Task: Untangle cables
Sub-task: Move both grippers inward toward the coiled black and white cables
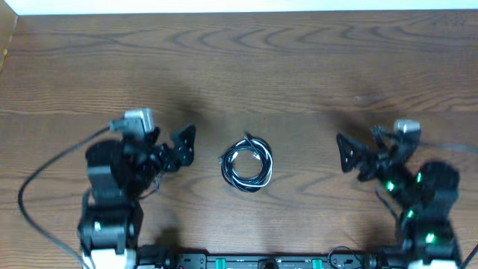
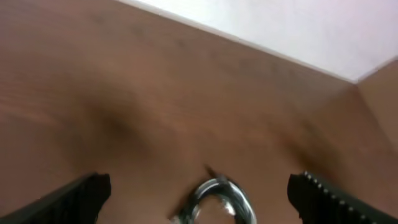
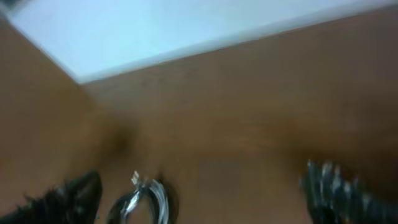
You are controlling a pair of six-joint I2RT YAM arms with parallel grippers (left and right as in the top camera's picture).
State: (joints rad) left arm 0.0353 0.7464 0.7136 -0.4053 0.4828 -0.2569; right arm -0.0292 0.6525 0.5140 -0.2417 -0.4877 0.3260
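The cables (image 1: 247, 162) lie coiled together, black and white, in a small loop on the wooden table (image 1: 239, 67) between the two arms. My left gripper (image 1: 184, 142) stands open just left of the coil, apart from it. In the left wrist view the cables (image 2: 219, 198) sit low between the wide-spread fingers (image 2: 81, 196). My right gripper (image 1: 348, 153) is open to the right of the coil, farther off. In the right wrist view the cables (image 3: 146, 199) lie near the left finger (image 3: 65, 199), with nothing held.
Thick black wires (image 1: 45, 179) loop off the left arm at the table's left side. The table's far edge meets a white wall (image 1: 239, 6). Both arm bases (image 1: 261, 261) stand along the near edge.
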